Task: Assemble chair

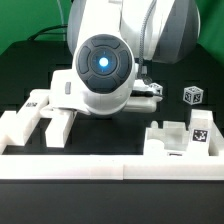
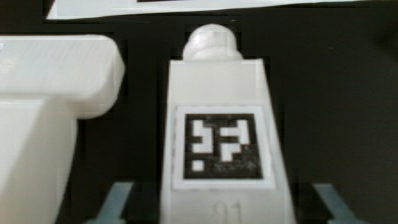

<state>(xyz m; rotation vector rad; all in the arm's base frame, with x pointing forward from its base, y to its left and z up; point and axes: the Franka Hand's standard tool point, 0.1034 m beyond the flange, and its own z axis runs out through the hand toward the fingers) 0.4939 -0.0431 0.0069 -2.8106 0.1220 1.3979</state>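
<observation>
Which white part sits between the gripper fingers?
The narrow bar with one tag and a rounded peg tip; fingers flank it. The wider block beside it lies outside them.

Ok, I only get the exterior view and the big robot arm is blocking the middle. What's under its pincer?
Observer: A long white plastic bar lies right below the pincer, with a black-and-white square tag on its upper face.
Operator: Is the pincer grabbing it?
Observer: One finger stands on each side of the bar. I cannot tell whether they are squeezing it.
Operator: Does the bar have anything funny on it?
Observer: Yes, its far end narrows into a small rounded peg.
</observation>
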